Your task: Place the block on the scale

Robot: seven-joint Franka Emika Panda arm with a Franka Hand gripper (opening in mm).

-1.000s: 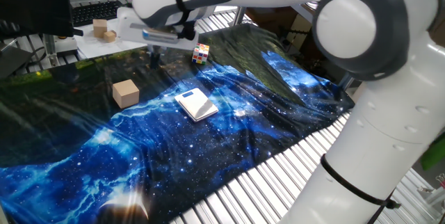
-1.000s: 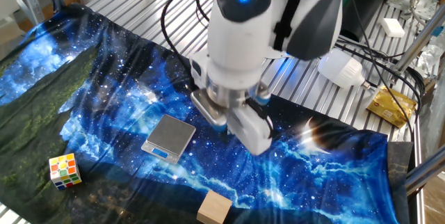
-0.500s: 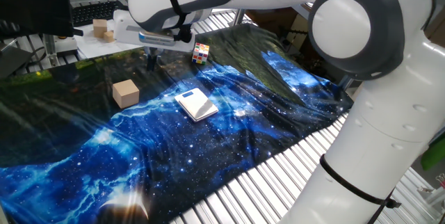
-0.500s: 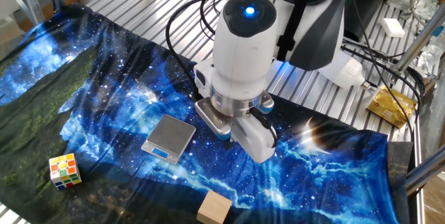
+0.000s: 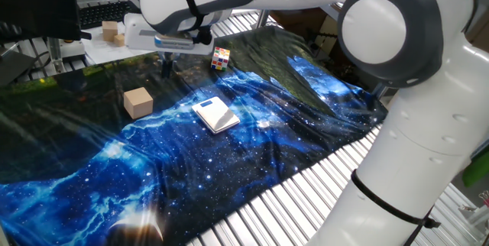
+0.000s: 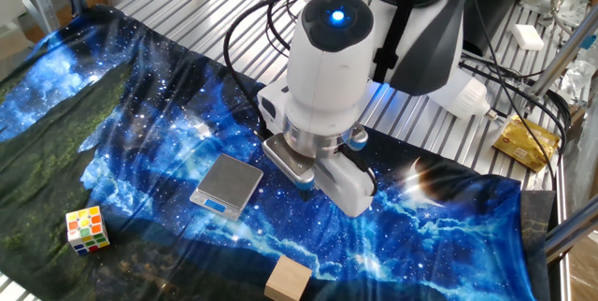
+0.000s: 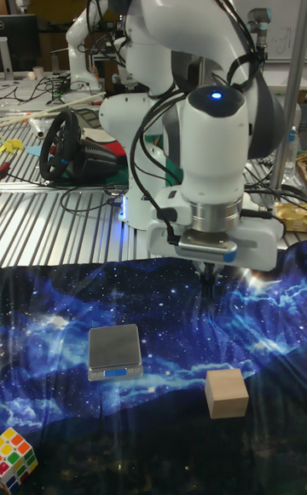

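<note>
The gripper [image 7: 207,284] is seen hanging above the galaxy-print cloth [image 5: 252,135], its dark fingers [image 5: 167,66] pointing down. Nothing is held, and the fingers are pressed shut. In the tall fixed view the wooden block [image 7: 226,393] is found on the cloth below the gripper and slightly right of it, nearer the camera, apart from the fingers. The scale [image 7: 114,351] is seen lying flat on the cloth to the left of the block, with a gap between the two and nothing on its plate. In one fixed view the block [image 5: 138,101] sits left of the scale [image 5: 215,114]. A multicoloured puzzle cube [image 5: 221,58] is placed farther back on the cloth. Beyond the cloth's far edge, small wooden blocks [image 5: 112,32] are seen on white paper [image 5: 114,47].
</note>
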